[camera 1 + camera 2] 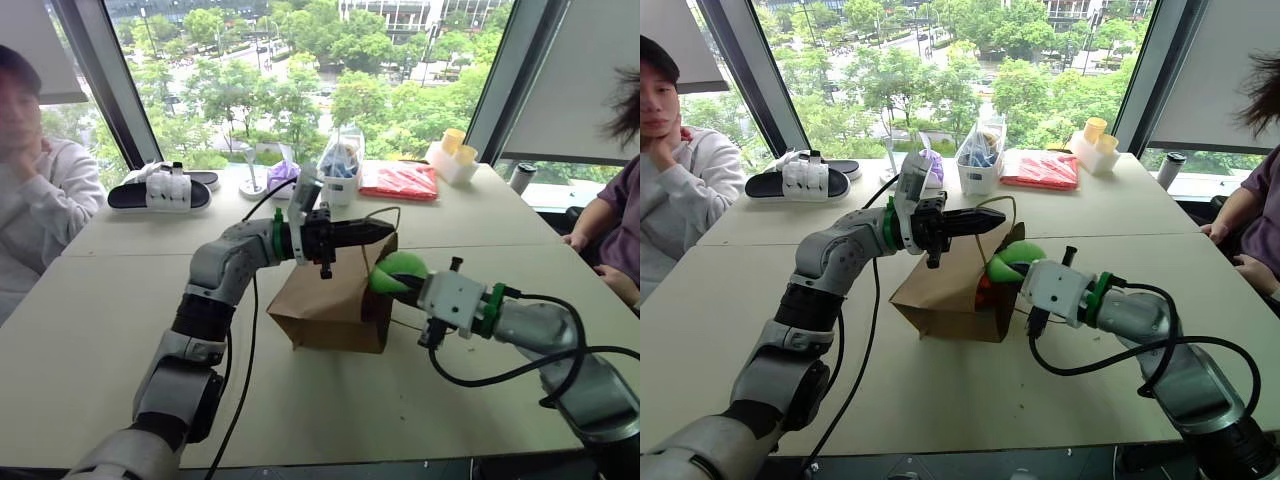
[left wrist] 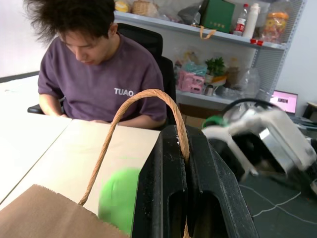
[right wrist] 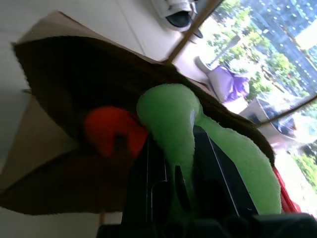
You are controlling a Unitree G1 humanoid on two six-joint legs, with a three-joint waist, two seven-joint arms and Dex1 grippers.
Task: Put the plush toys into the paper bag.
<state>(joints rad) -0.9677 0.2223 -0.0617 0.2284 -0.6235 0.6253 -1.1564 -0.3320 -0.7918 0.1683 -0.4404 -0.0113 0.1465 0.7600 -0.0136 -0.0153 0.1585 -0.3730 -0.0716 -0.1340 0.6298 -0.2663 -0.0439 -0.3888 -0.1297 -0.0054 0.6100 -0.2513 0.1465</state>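
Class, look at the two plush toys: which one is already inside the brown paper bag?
The orange plush toy, lying inside the brown paper bag; the green plush toy is outside it, clamped in the right gripper at the bag's mouth.

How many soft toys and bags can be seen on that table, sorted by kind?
Green plush toy, held by the right gripper at the bag's mouth: 1
Orange plush toy, inside the paper bag: 1
Brown paper bag: 1
Clear plastic bag: 1
Purple pouch: 1
Total: 5

Paper bag (image 1: 330, 300): matt brown kraft paper, creased. Handle (image 2: 148, 106): twisted tan cord. Green plush toy (image 3: 171, 124): fuzzy soft fabric. Orange plush toy (image 3: 111, 130): soft cloth. Grippers: black hard plastic, slight sheen. Counter (image 1: 120, 300): smooth, matt beige.
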